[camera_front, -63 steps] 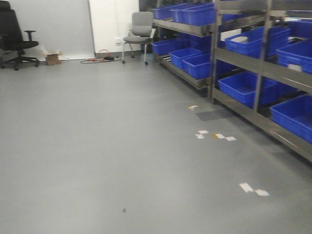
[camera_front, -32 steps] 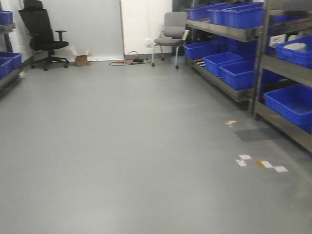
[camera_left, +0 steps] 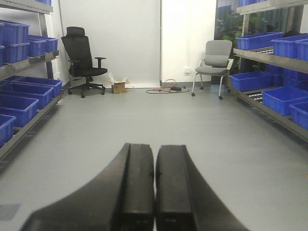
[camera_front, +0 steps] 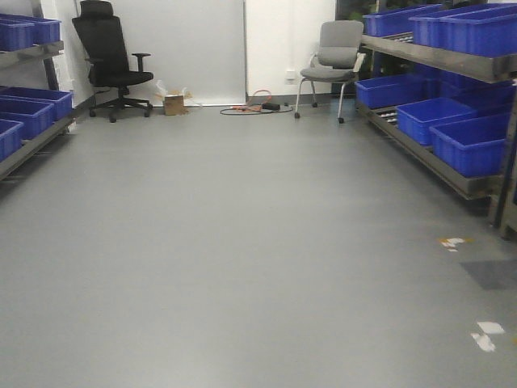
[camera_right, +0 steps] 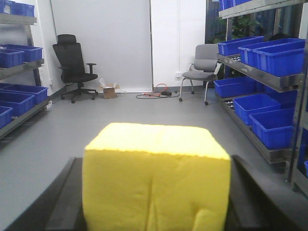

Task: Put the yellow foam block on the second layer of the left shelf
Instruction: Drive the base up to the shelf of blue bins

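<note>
Squarely between the dark fingers (camera_right: 65, 197) of the right gripper (camera_right: 155, 204) sits the yellow foam block (camera_right: 156, 173), filling the lower half of the right wrist view. The fingers are spread to the block's width and press against its two sides, and its front face shows a faint crease near the bottom. The left gripper (camera_left: 155, 183) holds nothing, its two black fingers (camera_left: 137, 183) drawn together with only a thin seam between them.

Both arms point down an aisle of grey floor (camera_front: 242, 242). The left shelf (camera_front: 31, 148), a metal rack, runs along one side with blue bins (camera_front: 32, 101) on its layers, well apart from the block. A matching right shelf (camera_front: 440, 61) lines the other side, also loaded with blue bins.

At the far wall a black office chair (camera_front: 111, 56) stands near the left rack, with a small cardboard box (camera_front: 174, 104) just beside it on the floor. A grey chair (camera_front: 331, 61) stands by the end of the right rack, and a tangle of cables (camera_front: 258, 105) lies between box and chair. White tape marks (camera_front: 487, 333) dot the floor near the right rack.
</note>
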